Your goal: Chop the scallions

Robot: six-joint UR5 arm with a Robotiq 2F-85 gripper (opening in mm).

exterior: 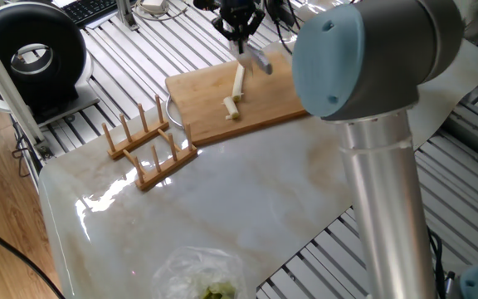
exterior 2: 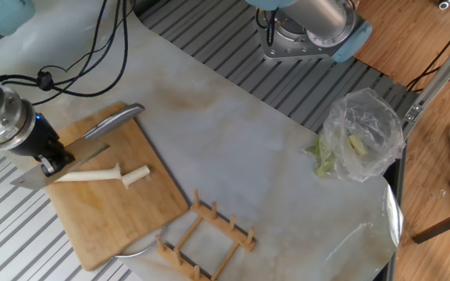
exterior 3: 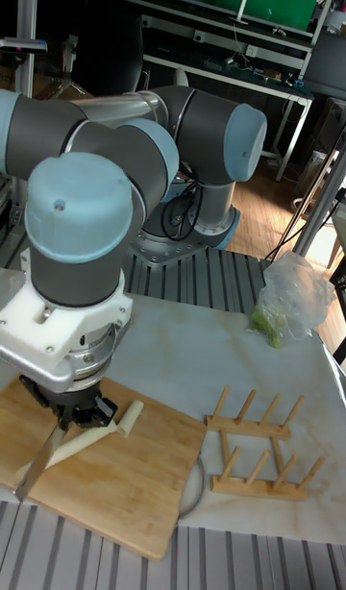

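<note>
Scallions (exterior 2: pixel 100 175) on wooden board (exterior 2: pixel 108 211), marble tabletop (exterior 2: pixel 241 156); claw (exterior 2: pixel 49 162) grips cleaver (exterior 2: pixel 92 140).

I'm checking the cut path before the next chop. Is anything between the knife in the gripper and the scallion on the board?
Nothing visible. The gripper holds the knife just above the scallion on the cutting board; only air separates the blade from the stalk.

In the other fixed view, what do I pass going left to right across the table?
gripper holding the cleaver → scallions on the cutting board → wooden rack → clear plastic bag
</note>
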